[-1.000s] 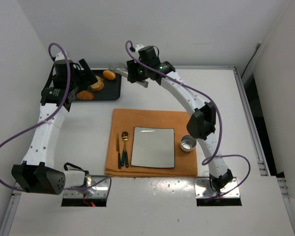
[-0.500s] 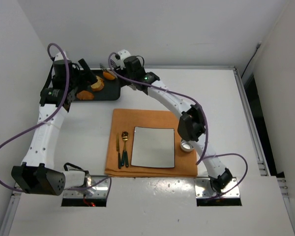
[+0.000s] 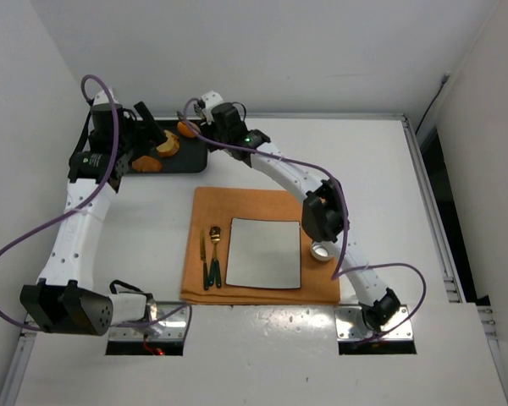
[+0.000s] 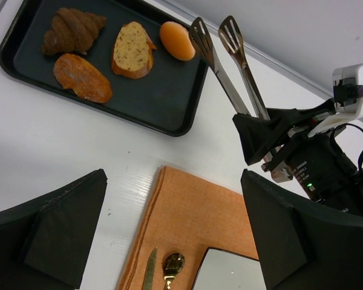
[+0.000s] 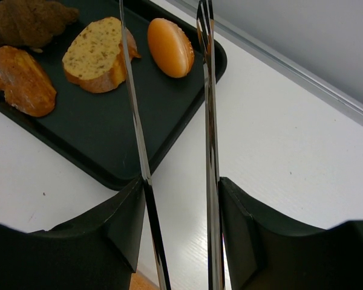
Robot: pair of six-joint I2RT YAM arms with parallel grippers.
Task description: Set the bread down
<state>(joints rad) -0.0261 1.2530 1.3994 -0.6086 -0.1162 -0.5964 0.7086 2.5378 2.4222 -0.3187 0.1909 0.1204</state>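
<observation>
Bread sits in a corner of the tray, tongs right beside it, nothing pinched yet

The right end effector is clamped on the tongs' handles, blades apart; the left end effector hangs wide and empty over the surface. My worry: that roll's smooth and round, so an off-centre squeeze could squirt it over the low rim. A blade could also catch the rim or shove the bread slice next door.
</observation>
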